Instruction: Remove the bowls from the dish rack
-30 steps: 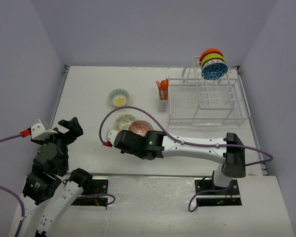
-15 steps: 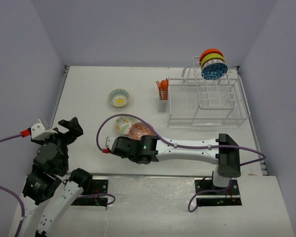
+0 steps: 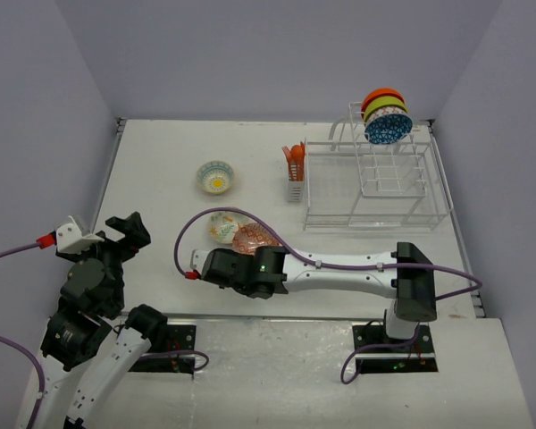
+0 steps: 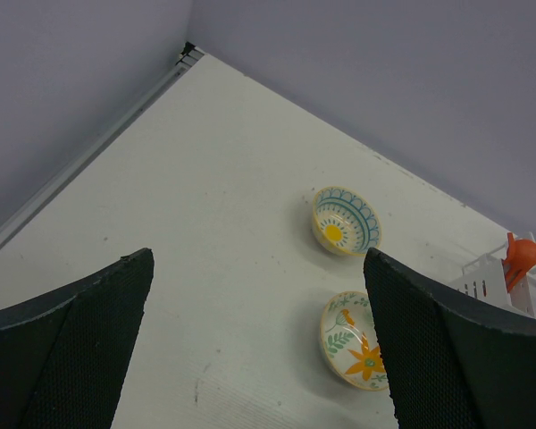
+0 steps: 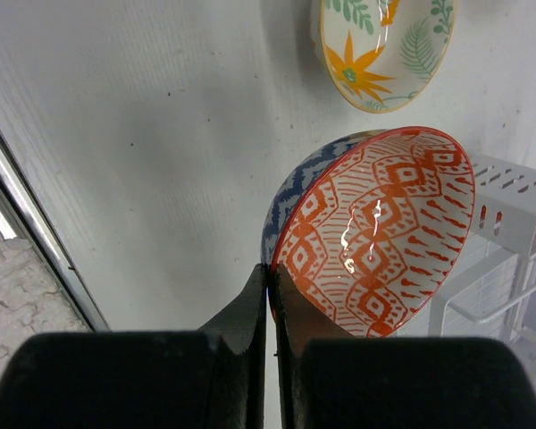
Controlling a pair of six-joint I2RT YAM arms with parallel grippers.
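Observation:
My right gripper (image 5: 272, 273) is shut on the rim of the red-brown patterned bowl (image 5: 375, 228), which has a blue outside; the bowl is tilted just above the table, beside a pale flower bowl (image 5: 384, 49). From above the held bowl (image 3: 255, 237) shows next to the flower bowl (image 3: 221, 224). A yellow-rimmed bowl (image 3: 215, 177) sits farther back. Orange, yellow-green and blue mosaic bowls (image 3: 386, 116) stand in the tall part of the white dish rack (image 3: 375, 179). My left gripper (image 4: 259, 349) is open and empty, well above the table at the left.
A white holder with orange utensils hangs on the rack's left side. The right arm (image 3: 339, 268) stretches across the near table. The table's front edge strip (image 5: 27, 232) lies close to the held bowl. Grey walls enclose the table.
My right gripper has carried the patterned bowl a little toward the near edge and left, tilting it, and it now sits lower beside the flower bowl. The left arm has not moved.

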